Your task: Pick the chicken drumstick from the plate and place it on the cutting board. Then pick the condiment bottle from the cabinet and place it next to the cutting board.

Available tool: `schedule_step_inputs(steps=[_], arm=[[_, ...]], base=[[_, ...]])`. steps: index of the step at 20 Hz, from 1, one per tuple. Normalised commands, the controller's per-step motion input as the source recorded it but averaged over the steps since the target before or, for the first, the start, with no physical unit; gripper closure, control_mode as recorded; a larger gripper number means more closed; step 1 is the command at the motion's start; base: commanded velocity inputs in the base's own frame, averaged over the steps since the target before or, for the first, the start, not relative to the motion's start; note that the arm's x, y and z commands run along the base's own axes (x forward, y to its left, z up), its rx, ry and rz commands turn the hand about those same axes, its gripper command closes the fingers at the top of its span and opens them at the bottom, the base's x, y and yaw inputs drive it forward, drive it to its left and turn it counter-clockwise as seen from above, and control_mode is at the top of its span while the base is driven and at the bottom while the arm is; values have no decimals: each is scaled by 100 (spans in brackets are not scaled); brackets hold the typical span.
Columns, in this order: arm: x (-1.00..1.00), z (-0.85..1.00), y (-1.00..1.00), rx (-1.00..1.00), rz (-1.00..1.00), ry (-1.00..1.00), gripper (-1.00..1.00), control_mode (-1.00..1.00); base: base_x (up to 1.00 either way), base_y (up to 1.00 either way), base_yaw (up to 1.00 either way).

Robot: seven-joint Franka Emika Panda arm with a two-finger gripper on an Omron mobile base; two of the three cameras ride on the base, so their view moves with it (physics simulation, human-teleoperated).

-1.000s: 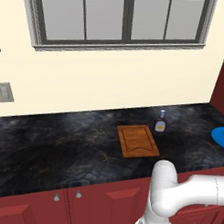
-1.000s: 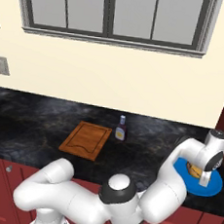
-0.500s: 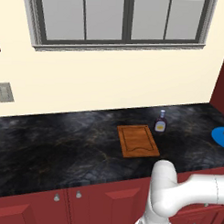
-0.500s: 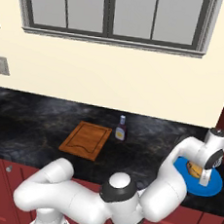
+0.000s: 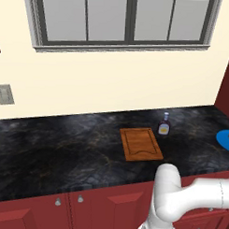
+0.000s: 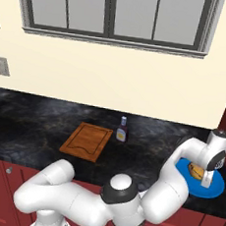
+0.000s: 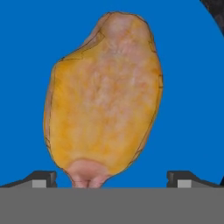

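Since the earlier frames the hand has barely moved, and it stands just above the chicken drumstick [image 7: 105,96]. The 2 fingers [image 7: 43,178] are spread fully wide and grip nothing; their tips flank the drumstick's narrow bone end at the bottom of the hand view. From there the drumstick's long axis runs straight away up the view, the plump mass between and beyond the fingers, so closing would squeeze it across its width. It lies on the blue plate at the right end of the black table [image 6: 35,121]. The gripper [image 6: 206,180] still has to drop a little, by judgement. Well to the left lies the cutting board [image 6: 86,141], with the condiment bottle [image 6: 122,131] just beside its far right corner.
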Motion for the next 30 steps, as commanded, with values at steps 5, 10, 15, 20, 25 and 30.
schedule_step_inputs(steps=[5, 10, 15, 20, 25, 30], arm=[[-14, 0, 3, 1, 0, 0, -100, -100], [-5, -7, 12, 0, 0, 0, -100, -100], [0, -17, 12, 0, 0, 0, -100, -100], [0, -17, 3, 0, 0, 0, -100, -100], [0, -12, 0, 0, 0, 0, -100, -100], [2, -3, 0, 0, 0, 0, 100, -100]], base=[[0, 0, 0], [0, 0, 0], [0, 0, 0], [0, 0, 0], [0, 0, 0], [0, 0, 0]])
